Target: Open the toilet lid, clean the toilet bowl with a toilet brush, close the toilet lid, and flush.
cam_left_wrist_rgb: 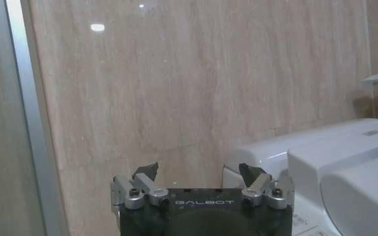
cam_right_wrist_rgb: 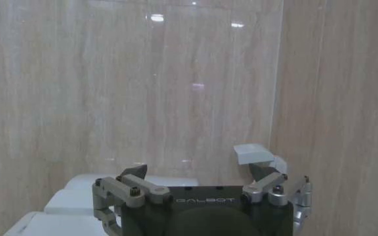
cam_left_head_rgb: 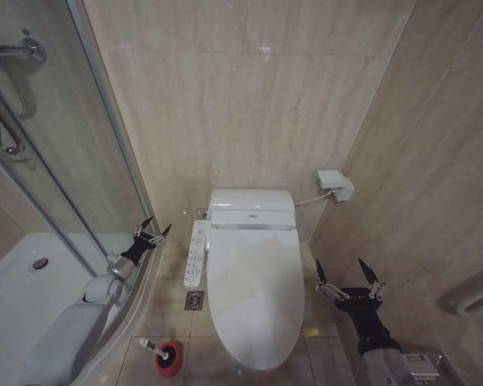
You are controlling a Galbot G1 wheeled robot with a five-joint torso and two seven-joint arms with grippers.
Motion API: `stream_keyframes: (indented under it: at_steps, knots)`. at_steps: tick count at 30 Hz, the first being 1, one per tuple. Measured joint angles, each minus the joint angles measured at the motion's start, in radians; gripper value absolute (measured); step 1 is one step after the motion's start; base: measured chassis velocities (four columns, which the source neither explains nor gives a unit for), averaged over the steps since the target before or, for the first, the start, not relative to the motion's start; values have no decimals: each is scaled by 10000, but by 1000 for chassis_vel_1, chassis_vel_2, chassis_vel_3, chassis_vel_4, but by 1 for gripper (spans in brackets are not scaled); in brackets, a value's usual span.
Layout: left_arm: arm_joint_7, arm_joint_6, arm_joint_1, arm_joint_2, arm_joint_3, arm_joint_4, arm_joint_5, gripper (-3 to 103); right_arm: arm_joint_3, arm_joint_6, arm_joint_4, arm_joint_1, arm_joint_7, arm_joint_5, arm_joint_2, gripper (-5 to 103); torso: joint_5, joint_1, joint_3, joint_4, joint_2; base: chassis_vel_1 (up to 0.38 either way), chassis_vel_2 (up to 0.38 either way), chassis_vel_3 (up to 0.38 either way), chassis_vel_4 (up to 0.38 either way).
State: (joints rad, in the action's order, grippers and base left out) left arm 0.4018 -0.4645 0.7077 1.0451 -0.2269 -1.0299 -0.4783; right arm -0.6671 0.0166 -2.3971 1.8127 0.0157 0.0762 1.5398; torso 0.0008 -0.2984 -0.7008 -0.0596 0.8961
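The left gripper [cam_left_head_rgb: 151,231] hangs by the glass shower wall [cam_left_head_rgb: 56,161], jaws spread and empty. Below it the toilet brush [cam_left_head_rgb: 163,354] sits in its red cup on the floor. The toilet lid [cam_left_head_rgb: 253,297] lies shut between both grippers. The right gripper [cam_left_head_rgb: 348,277] waits beside it, near the side wall, jaws spread.

A small home bathroom: beige stone-look wall tiles [cam_left_head_rgb: 249,104], a floor-standing toilet with its toilet lid [cam_left_head_rgb: 253,297] down, and a glass-walled shower [cam_left_head_rgb: 56,161] alongside.
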Motion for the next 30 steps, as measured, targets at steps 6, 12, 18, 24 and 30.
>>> stream_keyframes:
  at_steps: [6,12,18,24,30]
  knots:
    - [505,-43,280,-100,-161,-28,18,85,0,0,0,-1,0,0,0,100,-2,-7,-3,1,-2,-69,69,85,-65]
    - [866,-276,311,-276,-187,87,2,85,0,0,0,0,0,0,-1,100,-1,-1,-1,2,-1,0,0,0,0]
    - [1022,-718,55,-396,-130,499,101,82,0,0,0,0,0,0,0,100,-1,2,0,1,0,0,0,0,0]
    - [1039,-863,-114,-448,-35,711,160,82,0,0,0,0,0,0,-1,100,-1,-1,-1,0,-1,0,0,0,0]
    - [1004,-979,-118,-341,-30,868,177,82,0,0,0,0,0,0,0,100,-2,0,-1,1,-1,0,0,0,0]
